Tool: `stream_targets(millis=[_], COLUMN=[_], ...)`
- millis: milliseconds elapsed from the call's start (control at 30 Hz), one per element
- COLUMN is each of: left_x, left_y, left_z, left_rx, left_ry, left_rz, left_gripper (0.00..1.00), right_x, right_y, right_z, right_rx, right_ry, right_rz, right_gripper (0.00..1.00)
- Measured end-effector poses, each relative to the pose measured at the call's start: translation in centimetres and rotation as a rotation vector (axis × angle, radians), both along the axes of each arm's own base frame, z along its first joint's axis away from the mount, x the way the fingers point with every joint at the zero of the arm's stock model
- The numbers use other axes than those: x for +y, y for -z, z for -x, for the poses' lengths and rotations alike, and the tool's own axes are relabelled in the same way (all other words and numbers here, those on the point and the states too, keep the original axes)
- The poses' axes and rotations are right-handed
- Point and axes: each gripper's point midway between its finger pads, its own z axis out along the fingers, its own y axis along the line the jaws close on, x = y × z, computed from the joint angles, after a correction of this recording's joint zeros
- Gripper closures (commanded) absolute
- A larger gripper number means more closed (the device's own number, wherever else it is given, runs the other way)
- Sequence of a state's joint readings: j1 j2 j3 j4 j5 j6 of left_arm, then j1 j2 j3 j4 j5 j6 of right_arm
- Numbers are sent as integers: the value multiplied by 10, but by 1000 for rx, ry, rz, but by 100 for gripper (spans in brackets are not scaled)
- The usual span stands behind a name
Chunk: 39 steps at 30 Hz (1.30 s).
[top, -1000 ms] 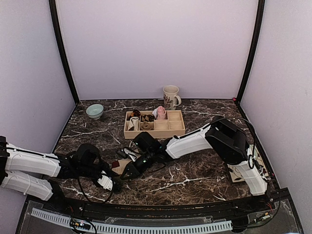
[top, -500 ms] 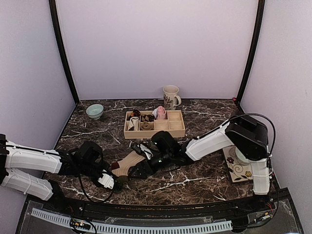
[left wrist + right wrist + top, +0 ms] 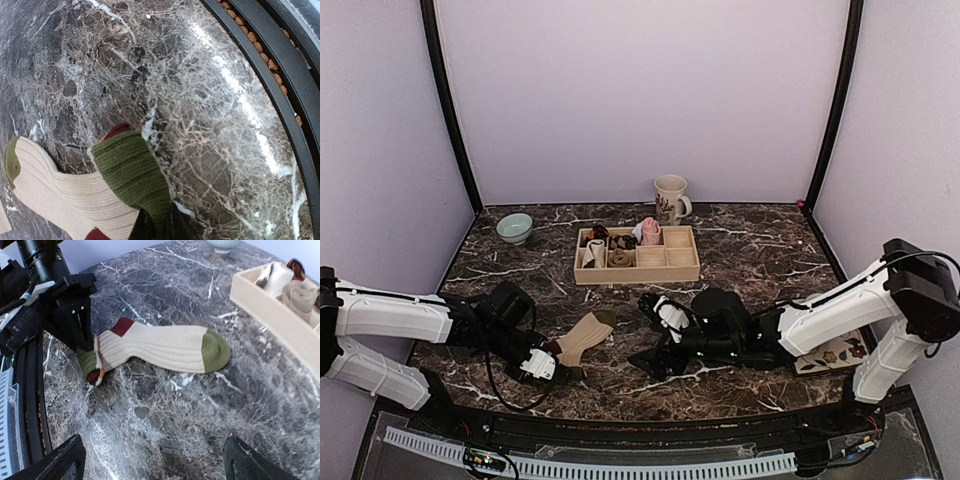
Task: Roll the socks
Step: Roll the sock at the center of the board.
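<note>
Moved: right claw (image 3: pixel 650 335) has let go and slid right, away from the tan ribbed sock with green toe and dark-red heel (image 3: pixel 585 335).
Right claw: fingers wide apart, holding nothing, low over the dark marble surface (image 3: pixel 750 250).
Left claw (image 3: pixel 156 227): pinched together on the sock's green cuff.
Sock: lying flat near the front edge, left of the middle, toe toward the wooden box with little compartments (image 3: pixel 638 272).
</note>
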State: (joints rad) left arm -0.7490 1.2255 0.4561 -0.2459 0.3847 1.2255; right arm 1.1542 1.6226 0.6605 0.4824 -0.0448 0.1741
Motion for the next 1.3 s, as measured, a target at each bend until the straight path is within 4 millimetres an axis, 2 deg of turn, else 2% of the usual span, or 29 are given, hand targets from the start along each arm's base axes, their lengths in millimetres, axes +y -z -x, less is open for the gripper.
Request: stream_targets(millis=[67, 167, 233, 300, 400, 600, 833, 1133, 1167, 1300], left_x=[0, -2, -2, -1, 3, 2, 0, 8, 8, 10], left_y=[0, 0, -1, -1, -1, 1, -1, -1, -1, -1], left_z=[1, 0, 0, 1, 6, 8, 8, 7, 7, 10], left_rx=[51, 129, 168, 198, 257, 431, 521, 577, 582, 589], left_ry=[-15, -42, -63, -86, -123, -198, -246, -270, -269, -259], left_rz=[-9, -23, -25, -22, -27, -87, -76, -61, -58, -59], left_gripper=[100, 100, 100, 100, 100, 100, 100, 100, 100, 100], right_x=[7, 15, 19, 24, 35, 55, 67, 126, 128, 141], right_y=[-17, -40, -47, -48, -43, -14, -3, 12, 24, 42], right_z=[1, 5, 10, 18, 29, 52, 61, 71, 71, 73], right_rx=[-97, -196, -231, -244, -260, -296, -327, -436, -437, -479], right_ry=[4, 1, -21, -51, -99, -185, -237, -427, -442, -506], right_rz=[13, 24, 31, 50, 87, 189, 232, 245, 263, 285], right_gripper=[6, 16, 20, 20, 19, 19, 20, 27, 27, 31])
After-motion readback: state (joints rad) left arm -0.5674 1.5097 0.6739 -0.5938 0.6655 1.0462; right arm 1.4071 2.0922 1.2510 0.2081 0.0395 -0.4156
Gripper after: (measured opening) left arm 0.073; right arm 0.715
